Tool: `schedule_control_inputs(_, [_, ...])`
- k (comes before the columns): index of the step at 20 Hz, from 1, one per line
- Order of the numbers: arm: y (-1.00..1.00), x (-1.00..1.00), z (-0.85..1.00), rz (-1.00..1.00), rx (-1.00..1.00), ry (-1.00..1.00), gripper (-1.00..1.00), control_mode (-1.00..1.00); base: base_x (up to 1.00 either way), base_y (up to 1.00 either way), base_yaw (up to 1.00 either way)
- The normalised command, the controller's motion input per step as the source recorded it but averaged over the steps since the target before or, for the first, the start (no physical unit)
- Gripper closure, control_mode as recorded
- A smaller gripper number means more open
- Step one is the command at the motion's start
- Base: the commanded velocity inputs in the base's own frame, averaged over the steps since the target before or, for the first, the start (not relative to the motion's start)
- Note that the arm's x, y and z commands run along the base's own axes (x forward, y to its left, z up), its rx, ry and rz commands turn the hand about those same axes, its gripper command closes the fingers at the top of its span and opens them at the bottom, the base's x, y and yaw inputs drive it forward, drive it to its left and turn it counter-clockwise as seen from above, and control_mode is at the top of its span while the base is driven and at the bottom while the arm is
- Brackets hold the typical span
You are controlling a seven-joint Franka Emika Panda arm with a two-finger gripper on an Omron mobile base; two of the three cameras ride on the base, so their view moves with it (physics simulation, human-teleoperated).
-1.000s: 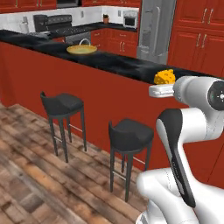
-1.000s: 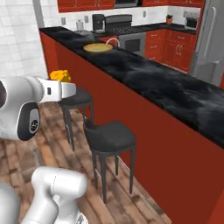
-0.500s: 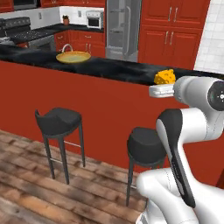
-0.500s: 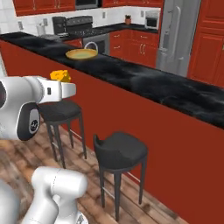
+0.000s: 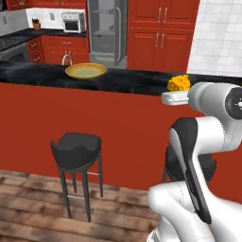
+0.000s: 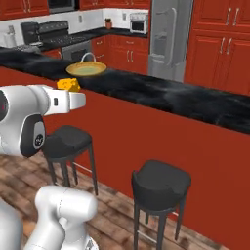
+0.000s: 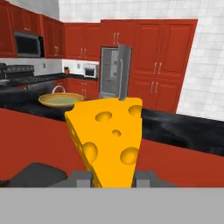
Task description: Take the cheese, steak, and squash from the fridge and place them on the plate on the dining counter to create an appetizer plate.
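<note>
A yellow-orange wedge of cheese point(image 5: 178, 83) point(image 6: 68, 85) point(image 7: 109, 140) stands upright in my gripper point(image 5: 177, 90) point(image 6: 71, 91) point(image 7: 111, 177), which is shut on it and held level in front of the dining counter point(image 5: 137, 81) point(image 6: 171, 97) point(image 7: 183, 129). The plate point(image 5: 86, 71) point(image 6: 86, 69) point(image 7: 60, 100) lies on that black top, to the left of the cheese and farther away. Behind the counter is the grey fridge point(image 5: 108, 33) point(image 6: 168, 36) point(image 7: 114, 72); in the hand view one door looks ajar. The steak and squash are out of view.
Black bar stools point(image 5: 75, 144) point(image 6: 161, 180) stand on the wooden floor against the counter's red front. Red cabinets line the back wall, with a white toaster oven point(image 5: 73, 21) and a stove point(image 6: 49, 34) on the rear worktop.
The whole scene has shifted because the base has driven along the counter. The fridge now sits nearer the middle of the views. The cheese stays in the shut gripper.
</note>
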Motion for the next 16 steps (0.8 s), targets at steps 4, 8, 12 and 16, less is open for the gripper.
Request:
schedule_control_inputs(4, [0.0,0.0,0.0,0.0,0.0,0.0,1.0,1.0,0.32,1.0,-0.32])
schedule_control_inputs(8, [0.0,0.0,0.0,0.0,0.0,0.0,1.0,1.0,0.3,1.0,-0.29])
schedule_control_inputs(12, [0.0,0.0,0.0,0.0,0.0,0.0,1.0,1.0,0.34,0.93,-0.26])
schedule_control_inputs(16, [0.0,0.0,0.0,0.0,0.0,0.0,1.0,1.0,0.56,0.67,-0.26])
